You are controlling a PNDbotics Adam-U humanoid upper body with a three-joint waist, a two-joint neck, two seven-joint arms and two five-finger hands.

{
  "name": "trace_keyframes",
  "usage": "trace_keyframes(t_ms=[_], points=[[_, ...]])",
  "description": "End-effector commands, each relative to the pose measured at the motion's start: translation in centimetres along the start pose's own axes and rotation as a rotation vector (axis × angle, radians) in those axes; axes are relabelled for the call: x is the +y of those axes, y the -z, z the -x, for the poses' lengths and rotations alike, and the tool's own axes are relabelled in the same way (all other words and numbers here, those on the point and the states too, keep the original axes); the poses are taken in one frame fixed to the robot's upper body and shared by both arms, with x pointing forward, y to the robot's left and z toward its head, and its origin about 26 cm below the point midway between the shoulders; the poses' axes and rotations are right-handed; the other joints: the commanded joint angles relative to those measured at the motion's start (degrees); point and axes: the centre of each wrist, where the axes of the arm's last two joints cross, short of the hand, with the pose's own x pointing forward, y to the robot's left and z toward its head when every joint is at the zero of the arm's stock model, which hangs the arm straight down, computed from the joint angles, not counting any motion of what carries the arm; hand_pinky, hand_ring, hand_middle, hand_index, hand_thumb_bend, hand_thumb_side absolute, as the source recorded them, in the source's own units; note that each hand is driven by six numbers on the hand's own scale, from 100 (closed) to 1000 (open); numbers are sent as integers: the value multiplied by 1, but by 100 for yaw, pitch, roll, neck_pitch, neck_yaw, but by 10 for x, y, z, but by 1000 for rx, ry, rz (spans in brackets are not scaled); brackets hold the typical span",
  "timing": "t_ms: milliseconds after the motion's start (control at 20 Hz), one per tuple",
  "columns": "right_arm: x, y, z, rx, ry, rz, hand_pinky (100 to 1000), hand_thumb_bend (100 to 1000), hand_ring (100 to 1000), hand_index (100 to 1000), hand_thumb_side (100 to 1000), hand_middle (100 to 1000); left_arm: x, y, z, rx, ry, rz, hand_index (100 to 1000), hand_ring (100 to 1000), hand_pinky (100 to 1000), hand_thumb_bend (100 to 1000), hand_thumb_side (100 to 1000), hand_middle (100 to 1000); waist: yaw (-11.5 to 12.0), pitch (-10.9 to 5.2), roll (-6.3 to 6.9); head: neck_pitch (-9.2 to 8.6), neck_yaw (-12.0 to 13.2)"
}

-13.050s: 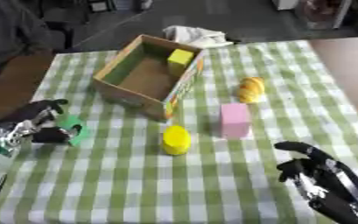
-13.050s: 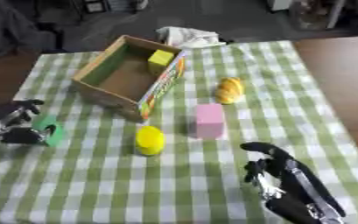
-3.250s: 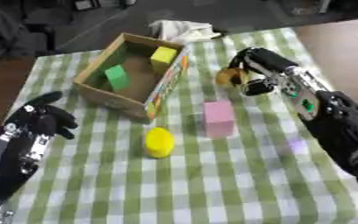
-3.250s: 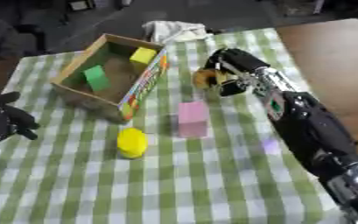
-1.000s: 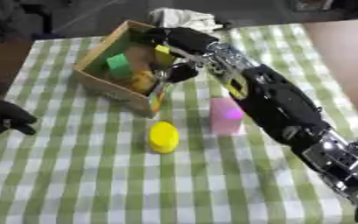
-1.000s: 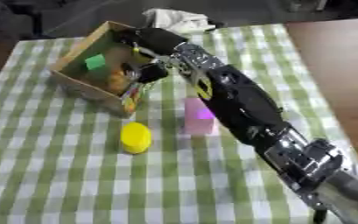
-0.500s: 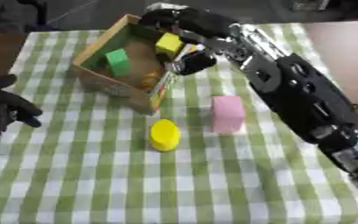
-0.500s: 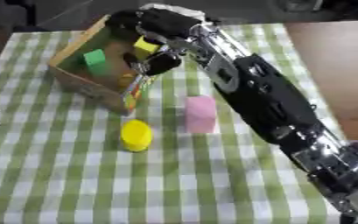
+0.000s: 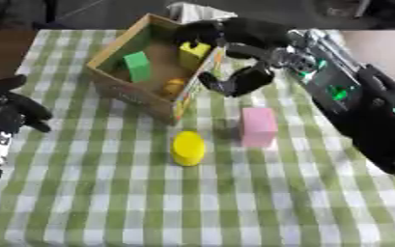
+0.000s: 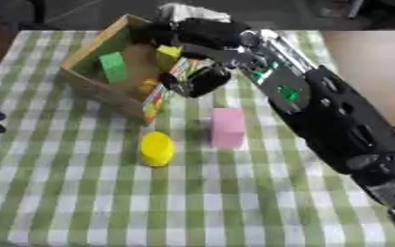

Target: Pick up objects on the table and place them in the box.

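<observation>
The open cardboard box (image 9: 116, 82) stands at the back left of the green checked table. Inside it lie a green block (image 9: 137, 66), a yellow block (image 9: 192, 50) and a small orange thing (image 9: 173, 86). My right hand (image 9: 238, 79) hangs just outside the box's right wall, fingers loosely curved with nothing between them. In front of that hand a pink block (image 9: 258, 126) lies on the cloth, with a yellow cylinder (image 9: 188, 148) to its left. My left hand (image 9: 10, 110) hovers open at the left edge, away from all of these.
A white crumpled cloth (image 9: 196, 9) lies behind the box at the table's far edge. My right arm (image 9: 344, 91) stretches across the right side of the table. Bare brown surface (image 10: 369, 53) shows beyond the cloth on the right.
The right hand has let go of the orange thing, which now lies in the box, and has drawn back out over the box's right wall. The view has shifted slightly.
</observation>
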Motion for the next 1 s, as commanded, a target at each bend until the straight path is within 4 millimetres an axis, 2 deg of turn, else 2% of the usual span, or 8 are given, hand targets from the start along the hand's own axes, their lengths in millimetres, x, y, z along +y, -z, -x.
trace_keyframes(t_ms=[50,350,550,750,1000], points=[[-7,-14,-13,-76,-24,-36,864,100,846,1000,212,991,6,0,-5,-4,33,-13,878,609,541,100,650,552,-22,-90,-9,26,93],[10,-34,-38,-105,94,-96,891,100,911,1000,375,1000,5,-4,-4,28,37,-12,879,608,540,100,661,551,-64,-120,-5,26,99],[6,-48,-46,-63,99,-117,909,100,942,1000,474,1000,4,-5,-3,41,36,-11,879,608,539,100,666,551,-99,-133,-6,26,99],[6,-55,-44,7,87,-98,945,100,966,1000,516,1000,4,-6,-2,49,37,-12,879,608,538,100,669,550,-146,-147,-6,26,97],[15,-61,-32,120,87,-65,995,100,997,1000,502,1000,4,-7,-2,57,39,-12,880,608,538,100,671,550,-175,-153,-8,26,104]])
